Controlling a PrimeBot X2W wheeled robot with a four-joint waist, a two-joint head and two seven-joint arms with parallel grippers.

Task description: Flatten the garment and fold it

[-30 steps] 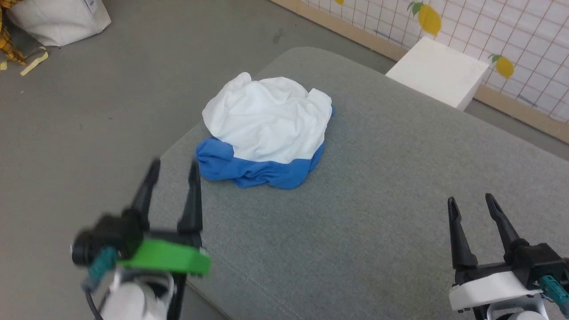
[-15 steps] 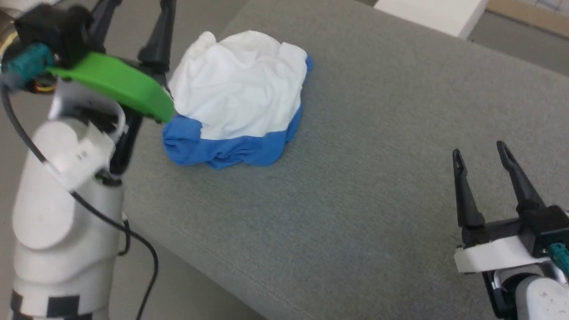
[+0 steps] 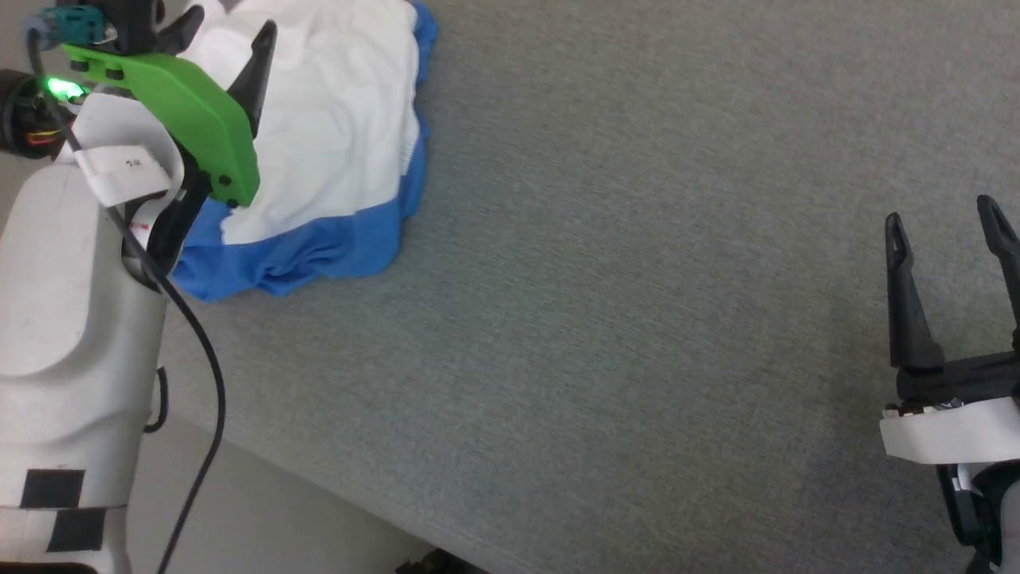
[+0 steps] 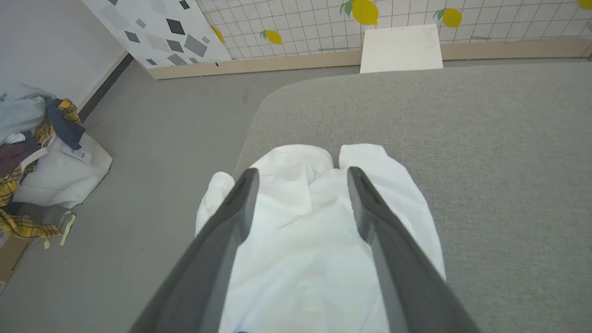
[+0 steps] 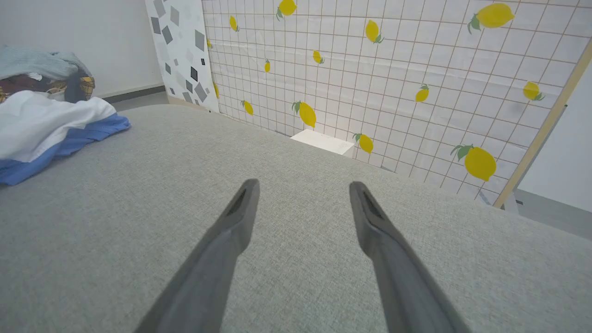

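left gripper (image 3: 229, 28) above shirt (image 3: 335, 135); fingers spread wide, empty | right gripper (image 3: 940, 212) over cushion (image 3: 637, 303); likewise spread, empty | shirt crumpled (white heap, blue edge)

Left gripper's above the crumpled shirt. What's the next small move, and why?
Probably lower the left gripper onto the shirt and pinch its white top: its jaws stand open above the bunched heap, holding nothing. The right gripper is open, far off over the cushion.

Garment (image 3: 327, 135): crumpled heap, white on top w/ blue along near edge, lying at far left of grey cushion.
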